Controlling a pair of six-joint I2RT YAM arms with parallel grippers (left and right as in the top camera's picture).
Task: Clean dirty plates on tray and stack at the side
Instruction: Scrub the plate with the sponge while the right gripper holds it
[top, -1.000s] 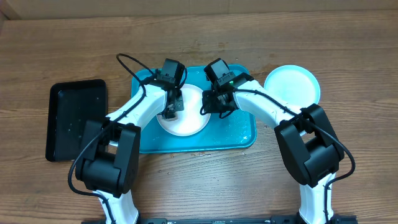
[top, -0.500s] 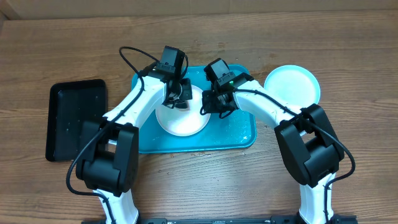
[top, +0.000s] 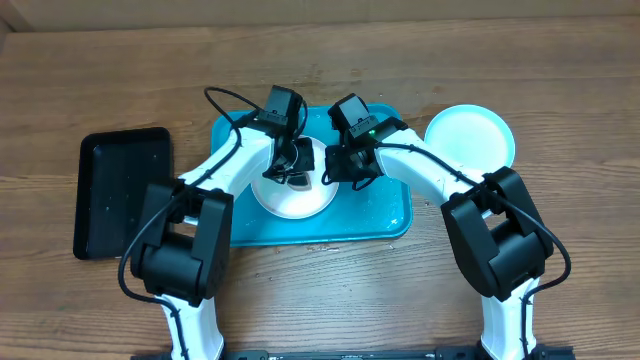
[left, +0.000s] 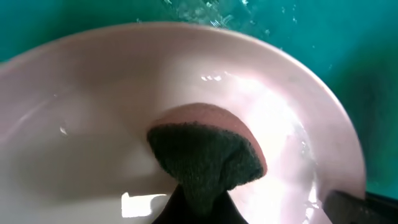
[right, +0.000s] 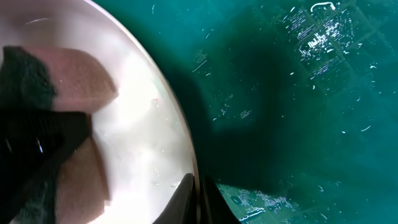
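Layout from overhead: the white plate lies on the tray, left of centre. The light blue plate rests on the table at the tray's 2 o'clock, and a black tray lies at its 9 o'clock. Left gripper and right gripper both reach the white plate. Left wrist view: the left gripper is clamped on a sponge, dark green and pink, resting on the plate's wet surface. Right wrist view: the right gripper's fingers pinch the plate's rim at the frame's 6 o'clock.
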